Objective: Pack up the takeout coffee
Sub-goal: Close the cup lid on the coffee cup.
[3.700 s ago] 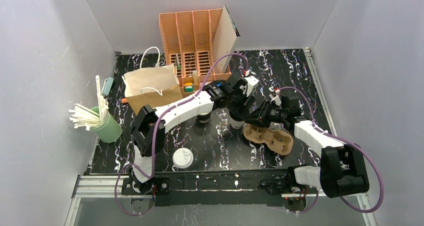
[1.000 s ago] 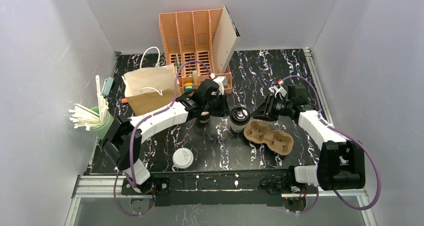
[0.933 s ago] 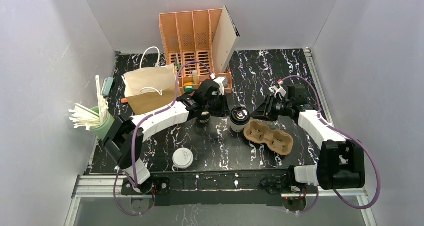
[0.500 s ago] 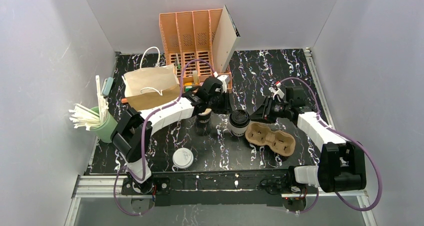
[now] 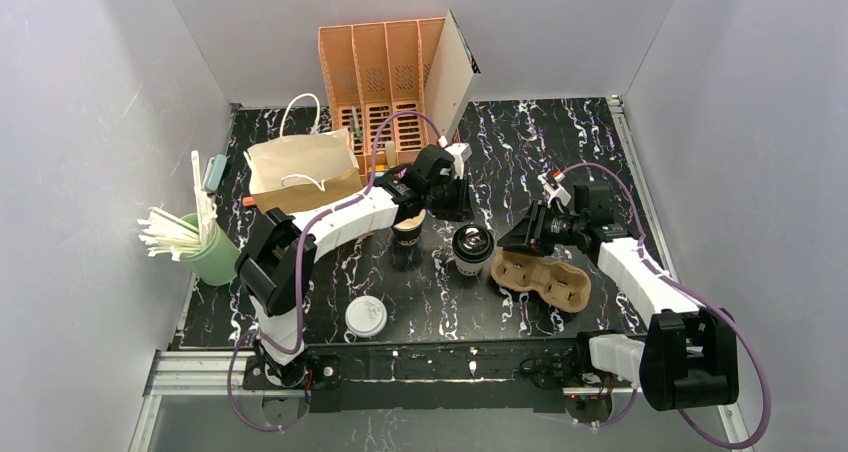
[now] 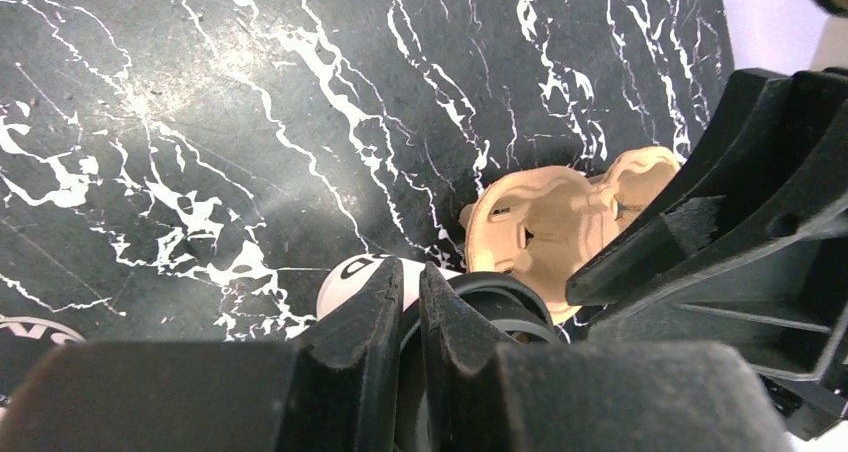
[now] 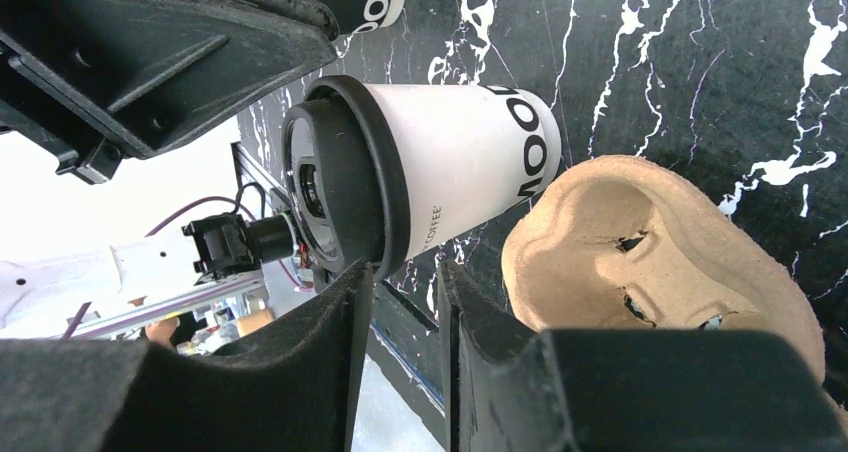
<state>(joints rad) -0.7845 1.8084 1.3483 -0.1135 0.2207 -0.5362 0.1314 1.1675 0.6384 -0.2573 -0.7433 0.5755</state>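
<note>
L gripper point(image 6: 410, 272): fingers point(image 6: 365, 317) nearly together, nothing betw. them. It hangs over the cup point(image 7: 470, 162), a bit to the far side. R gripper point(image 7: 405, 277): fingers point(image 7: 330, 332) a narrow gap apart, empty. The gap sits right by the rim of the lid point(image 7: 335, 187) but isn't round anything yet.

The cup stands on the table point(image 5: 560, 142) with its black lid on. It's betw. the black cup point(image 5: 407, 234) and the carrier point(image 7: 660, 262), just beside the carrier; can't tell if they touch. Both carrier wells are empty.

Changes: a few secs ago both grippers were bunched on the cup. A sec ago both were off it and backed away. Since then L has moved a little right, back toward the cup, and R has come in lower, toward the cup's side. Cup and carrier are approx. where they were.

My read: lidding looks done and L is staying by the cup. R seems to be lining up for a side grip to lift the cup into a well. That step isn't started, so the task is maybe halfway.

The table is black w/ white marble veins, w/ a metal rail at the near edge. Around it: a paper bag point(image 5: 300, 172) far left, a white lid point(image 5: 366, 316) near front, and a straw cup point(image 5: 212, 257) at the left edge. Plain pale walls point(image 5: 90, 122) on three sides.
</note>
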